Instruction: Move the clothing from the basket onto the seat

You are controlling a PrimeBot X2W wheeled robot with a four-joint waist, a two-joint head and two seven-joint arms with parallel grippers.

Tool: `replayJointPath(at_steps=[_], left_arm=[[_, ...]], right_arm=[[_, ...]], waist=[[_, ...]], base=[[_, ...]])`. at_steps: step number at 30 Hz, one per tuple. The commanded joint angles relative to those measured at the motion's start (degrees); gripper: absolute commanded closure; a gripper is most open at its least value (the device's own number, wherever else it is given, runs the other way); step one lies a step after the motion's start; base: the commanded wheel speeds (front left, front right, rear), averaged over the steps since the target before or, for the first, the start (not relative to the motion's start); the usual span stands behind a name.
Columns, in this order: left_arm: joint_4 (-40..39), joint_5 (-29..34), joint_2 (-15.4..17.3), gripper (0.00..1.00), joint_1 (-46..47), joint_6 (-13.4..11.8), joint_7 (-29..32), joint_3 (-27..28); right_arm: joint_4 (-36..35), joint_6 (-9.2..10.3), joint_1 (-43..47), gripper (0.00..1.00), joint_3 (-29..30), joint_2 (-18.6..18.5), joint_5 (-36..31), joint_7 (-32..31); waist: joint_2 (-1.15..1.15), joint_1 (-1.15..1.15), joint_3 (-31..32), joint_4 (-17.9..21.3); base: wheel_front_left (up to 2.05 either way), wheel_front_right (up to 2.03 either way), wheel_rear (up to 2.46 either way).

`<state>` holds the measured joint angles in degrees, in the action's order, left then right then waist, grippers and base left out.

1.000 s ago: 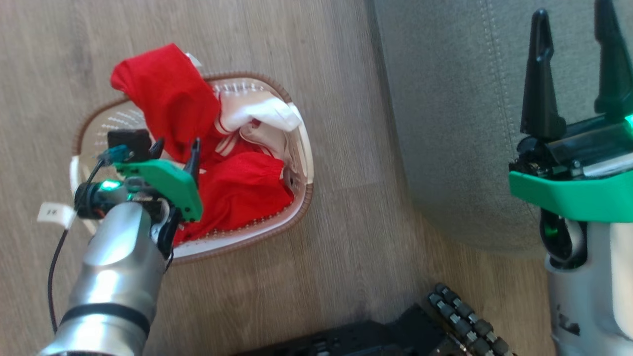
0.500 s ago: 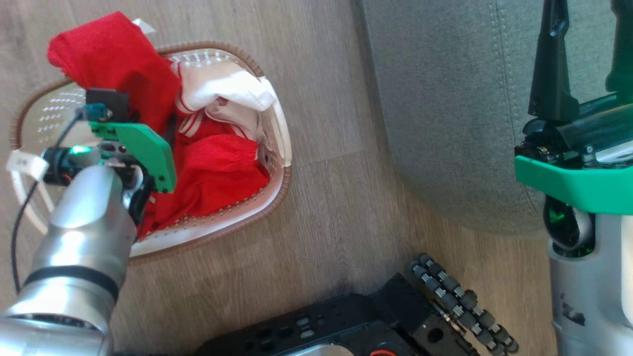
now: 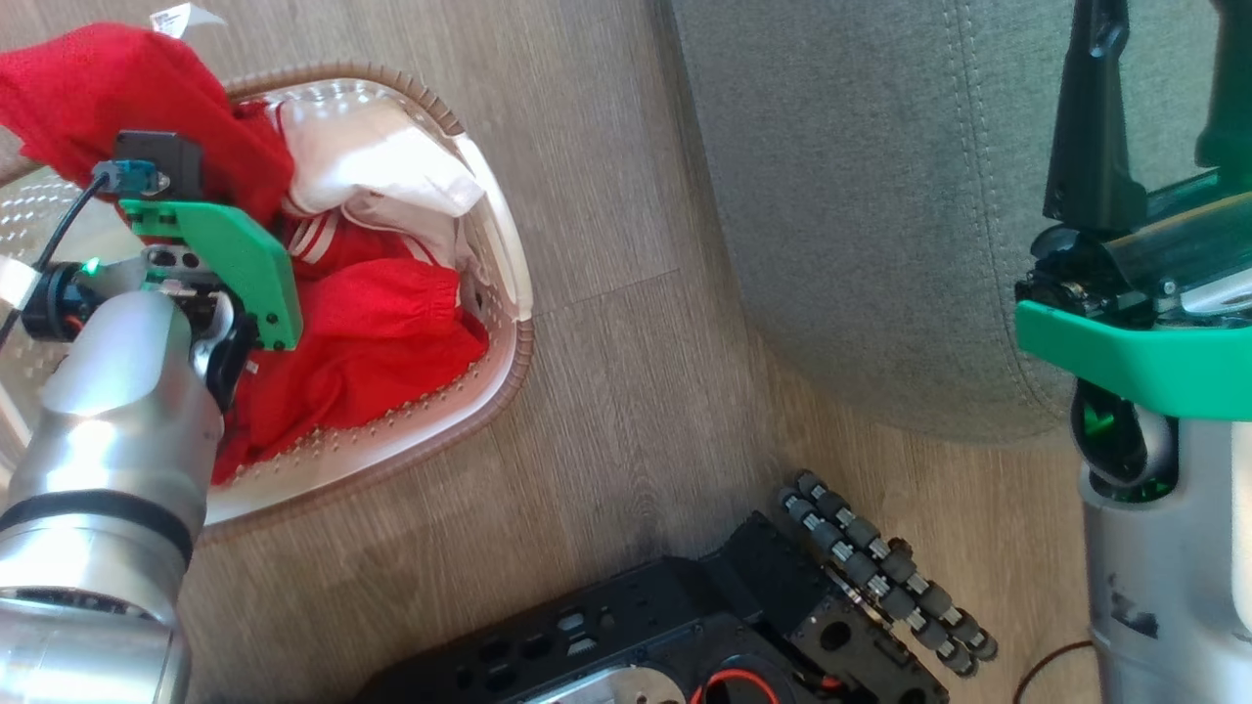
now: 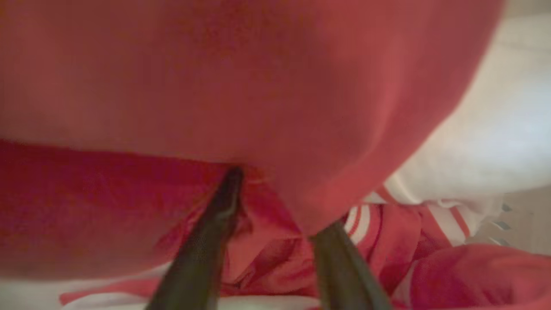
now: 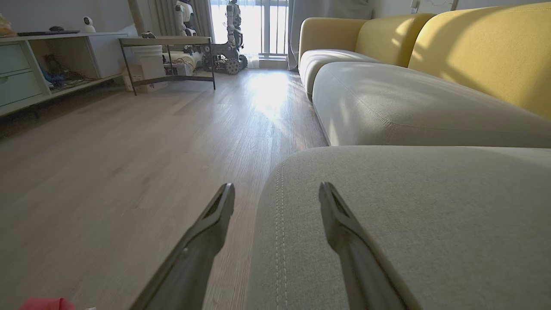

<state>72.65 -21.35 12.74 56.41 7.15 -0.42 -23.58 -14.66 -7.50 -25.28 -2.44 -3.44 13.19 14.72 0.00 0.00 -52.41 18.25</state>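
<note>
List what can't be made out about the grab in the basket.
Left wrist view: left gripper tips buried under a blurred fold of clothing; grip unclear.
Head view: its fingers hidden behind its green mount; basket cut by the left edge.

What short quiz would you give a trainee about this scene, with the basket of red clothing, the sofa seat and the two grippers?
1. True or false: the clothing already lies on the seat.
2. Where do the fingers of the left gripper reach? A) into the red fabric in the basket; B) onto the seat; C) around the basket's rim.
3. Which gripper stands open at the seat's edge, holding nothing?
Key: 1 false, it is in the basket. 2 A. 3 the right gripper.
</note>
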Motion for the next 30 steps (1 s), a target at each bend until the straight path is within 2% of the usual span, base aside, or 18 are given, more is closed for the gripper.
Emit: replayJointPath(at_steps=[1, 16, 22, 30], left_arm=[[-0.05, -0.31, 2.02, 1.0, 0.12, 0.34, 0.17, 0.27], [0.14, -3.46, 1.41, 1.0, -1.14, 0.34, -0.54, -3.24], [-0.68, -6.24, 0.03, 1.0, -4.83, 0.34, -3.73, -4.31], [-4.92, -10.27, -1.44, 1.0, -11.09, 0.34, -10.16, -7.88]], right_arm=[[-2.09, 0.01, 1.4, 0.0, -0.83, 0.56, 0.43, 0.28], [-1.1, 0.01, 1.32, 0.0, -1.19, 0.57, -0.04, 0.28], [0.18, 0.01, 1.39, 0.0, -2.39, 0.57, -2.58, 0.28], [2.17, 0.01, 3.71, 0.0, -1.82, 0.57, -4.14, 0.28]], waist=[[0.0, 0.0, -0.16, 0.14], [0.0, 0.0, 2.57, -0.95], [0.0, 0.0, 8.29, -2.29], [0.0, 0.0, 18.32, -5.99]], base=[[0.0, 0.0, 0.0], [0.0, 0.0, 0.0], [0.0, 0.0, 0.0], [0.0, 0.0, 0.0]])
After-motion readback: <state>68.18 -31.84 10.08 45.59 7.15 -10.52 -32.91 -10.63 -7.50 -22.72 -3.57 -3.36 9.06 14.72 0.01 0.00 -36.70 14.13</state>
